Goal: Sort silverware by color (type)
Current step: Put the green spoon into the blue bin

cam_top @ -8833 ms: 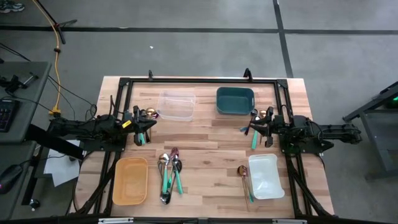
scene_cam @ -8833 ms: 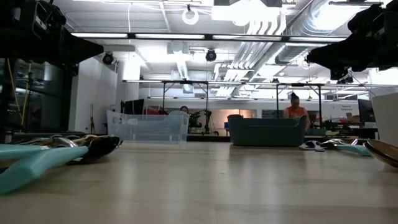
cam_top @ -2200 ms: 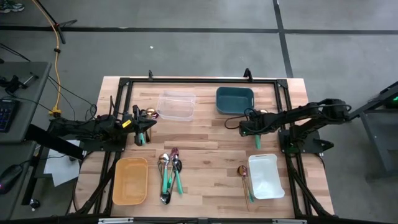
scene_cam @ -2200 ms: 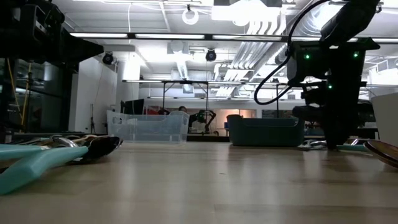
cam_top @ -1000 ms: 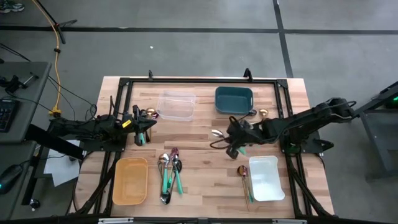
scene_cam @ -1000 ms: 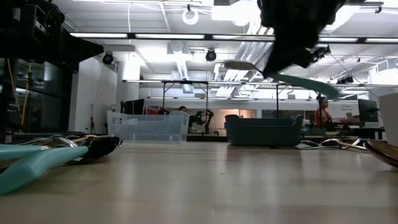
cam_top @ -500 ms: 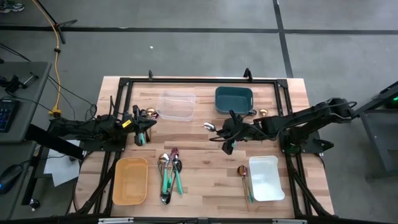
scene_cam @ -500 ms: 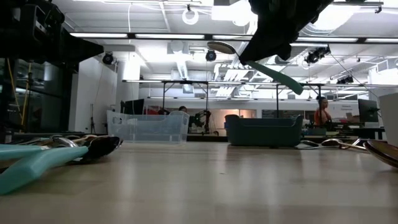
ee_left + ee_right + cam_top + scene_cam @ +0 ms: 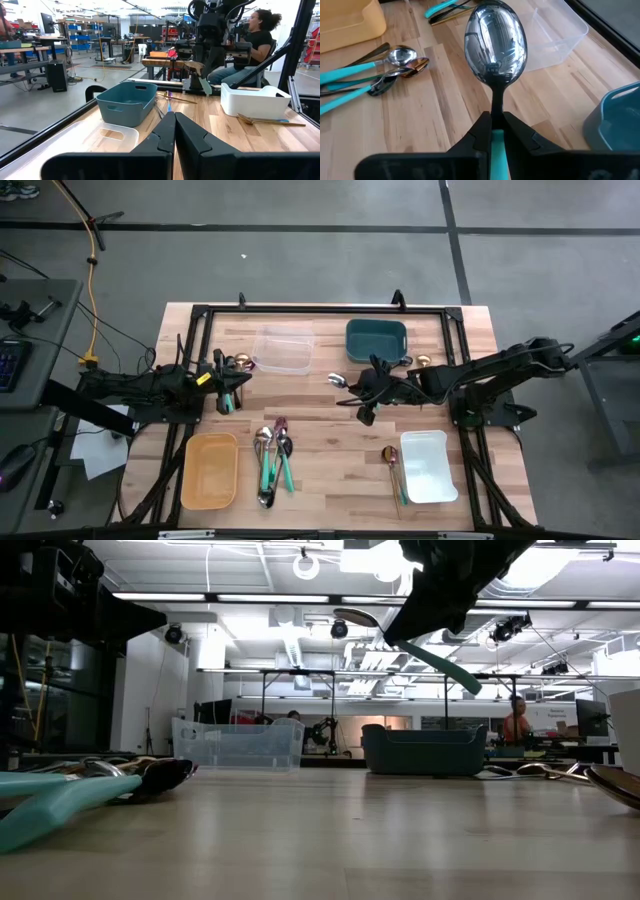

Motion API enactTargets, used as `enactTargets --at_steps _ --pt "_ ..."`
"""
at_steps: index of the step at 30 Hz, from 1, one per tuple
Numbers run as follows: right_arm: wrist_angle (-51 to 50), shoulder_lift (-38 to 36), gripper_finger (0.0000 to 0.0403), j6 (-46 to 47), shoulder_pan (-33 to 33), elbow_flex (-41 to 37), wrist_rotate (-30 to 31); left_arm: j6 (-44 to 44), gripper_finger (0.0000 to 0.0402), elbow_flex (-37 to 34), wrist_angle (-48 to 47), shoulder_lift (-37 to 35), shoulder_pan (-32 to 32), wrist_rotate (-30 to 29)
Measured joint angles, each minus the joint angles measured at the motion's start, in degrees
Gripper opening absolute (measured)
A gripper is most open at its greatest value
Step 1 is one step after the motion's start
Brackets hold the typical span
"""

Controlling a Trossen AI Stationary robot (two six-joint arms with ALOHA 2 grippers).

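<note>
My right gripper [image 9: 366, 393] hangs over the middle of the table, shut on a teal-handled spoon [image 9: 348, 392]. The spoon's silver bowl [image 9: 495, 42] points toward the far left. More silverware lies in a pile [image 9: 272, 455] near the front, with teal-handled, dark and pink pieces. A gold spoon [image 9: 392, 460] rests beside the white container, and another gold piece [image 9: 422, 362] lies by the teal bin. My left gripper [image 9: 228, 385] waits shut at the table's left side, and its joined fingers [image 9: 175, 131] show in its wrist view. My right gripper pinches the spoon between its two fingers [image 9: 476, 134] at the top of the teal handle [image 9: 496, 136], just below the silver neck. The fingers come from the table's right, slanting down. The spoon is lifted clear and tilted, with the bowl [image 9: 357, 617] high and the handle end [image 9: 455, 678] lower.
A clear container [image 9: 283, 348] and a teal bin [image 9: 376, 340] stand at the back. A yellow container [image 9: 210, 470] sits front left and a white one [image 9: 427, 463] front right. A black frame rail [image 9: 320, 310] runs round the table. A person sits beyond the table [image 9: 250, 45].
My right gripper has rolled at the wrist and shifted toward the table's left. The held spoon has swung with it, its bowl going farther left and higher and its handle steeper. It stays clear of the table.
</note>
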Motion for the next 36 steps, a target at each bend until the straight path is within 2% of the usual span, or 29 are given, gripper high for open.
enactTargets --at_steps 12,19,27,36 --pt "-1.52 -0.03 0.0020 -4.07 -0.95 -0.08 1.36 0.00 0.0003 -0.01 -0.01 -0.02 0.00 0.00" --pt "-0.32 -2.59 0.0020 -1.20 -1.86 -7.31 1.56 0.00 0.0003 -0.01 0.01 0.00 0.00 -0.02" --pt "12.26 -10.48 0.0020 -0.98 -1.88 -17.29 1.53 0.00 0.0003 -0.01 0.01 0.00 0.00 -0.02" --pt "19.73 -12.64 0.0020 -8.95 -1.88 -18.75 3.10 0.00 0.0003 0.01 -0.01 -0.01 0.01 -0.02"
